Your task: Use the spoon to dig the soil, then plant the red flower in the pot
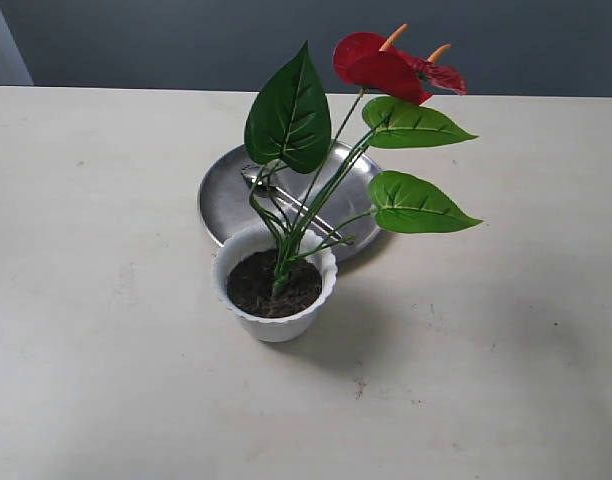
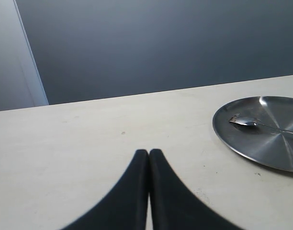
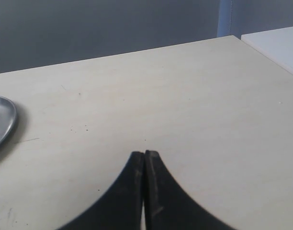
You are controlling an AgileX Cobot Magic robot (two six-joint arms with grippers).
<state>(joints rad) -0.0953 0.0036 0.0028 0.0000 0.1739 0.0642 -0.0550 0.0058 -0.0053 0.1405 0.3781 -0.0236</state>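
The red flower stands with its stems in the dark soil of the white pot, leaning to the right, its green leaves spread above. Behind the pot, the silver spoon lies on the steel plate; the left wrist view shows the spoon on the plate too. My left gripper is shut and empty over bare table, away from the plate. My right gripper is shut and empty as well. Neither gripper appears in the exterior view.
The pale table spreads wide around the pot. The plate's rim shows at the edge of the right wrist view. A grey wall runs behind the table's far edge.
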